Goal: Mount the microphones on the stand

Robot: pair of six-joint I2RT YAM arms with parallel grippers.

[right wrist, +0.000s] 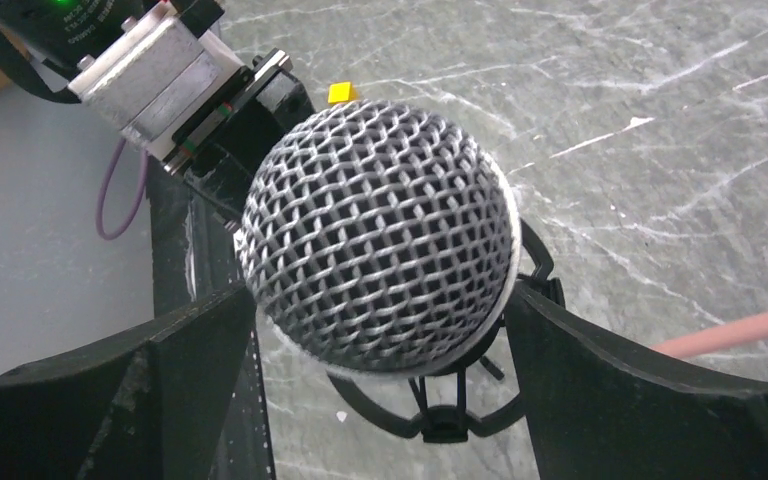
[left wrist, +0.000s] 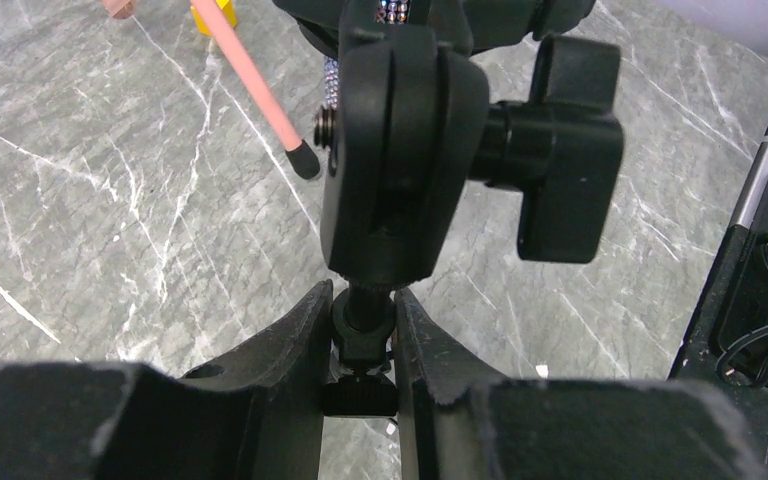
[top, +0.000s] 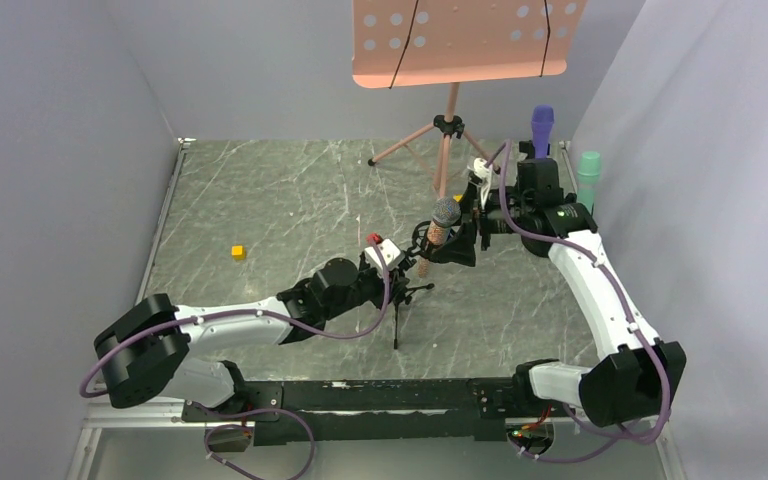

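Right pincer point(right wrist: 378, 300) spread, flanking glittery microphone point(right wrist: 380, 230), roughly upright (mesh head up)

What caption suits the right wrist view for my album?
Silver mesh microphone head seated in its black clip, right gripper open around it.

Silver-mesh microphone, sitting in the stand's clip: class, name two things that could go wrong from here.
The open right fingers closely flank the mesh head of the microphone; withdrawing could knock it askew. The left fingers pinch the thin stem of the stand; once released, the top-heavy stand may tip.
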